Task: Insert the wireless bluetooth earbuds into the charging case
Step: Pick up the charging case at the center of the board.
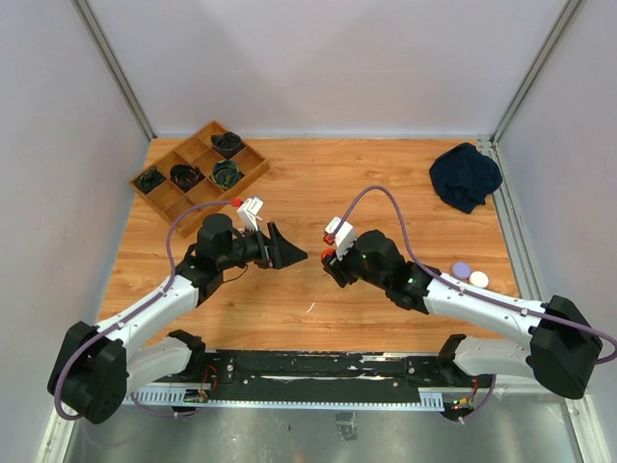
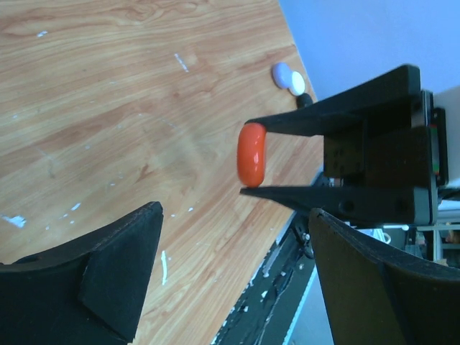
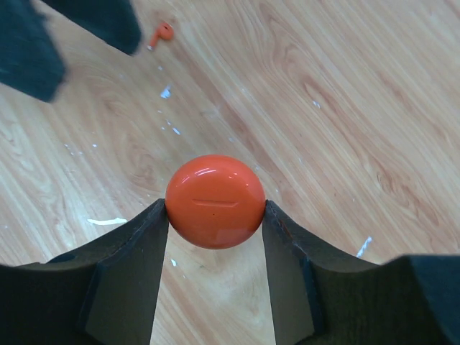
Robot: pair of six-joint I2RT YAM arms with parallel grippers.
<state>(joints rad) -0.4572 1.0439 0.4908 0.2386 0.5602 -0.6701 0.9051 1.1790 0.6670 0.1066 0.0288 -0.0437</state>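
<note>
Pinched by its rim between the narrowed fingers of the right gripper (image 1: 329, 257), centre of the top view: a round orange case (image 3: 215, 198); lid seam shut; apparently lifted off the table (image 1: 386, 174). Facing it from the left, the left gripper (image 1: 292, 254), spread wide and holding nothing. Lying loose on the wood at the upper left of the right wrist view: one orange earbud (image 3: 164, 30), not yet in any case. Parked at the right of the top view, touching each other: a lavender case (image 1: 461, 270) and a white case (image 1: 478, 279). Probably the opening step, with no bud seated; calls next for catching the lid edge with the empty fingers, the case clamped firm, then fetching the earbud; glossy shell, so likely to twist or slip.
</note>
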